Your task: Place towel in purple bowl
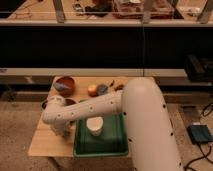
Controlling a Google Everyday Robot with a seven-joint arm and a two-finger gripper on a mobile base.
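Currently the white robot arm (125, 107) sweeps from the 4 o'clock corner across the small wooden table (42, 142), its elbow bent at about 9 o'clock. Its gripper (61, 131) hangs low over the table's bare left part, just beside the green plastic tray (100, 145); I cannot tell how it is set. Inside the tray stands a pale cylindrical cup (94, 125). At 11 o'clock on the table sits a reddish-brown round bowl (64, 85) with something bluish inside it. An apple-like orange fruit (92, 90) and a grey round object (102, 89) lie near 12 o'clock. A dark purple bowl (70, 102) peeks out behind the arm. Which item is the towel cannot be made out.
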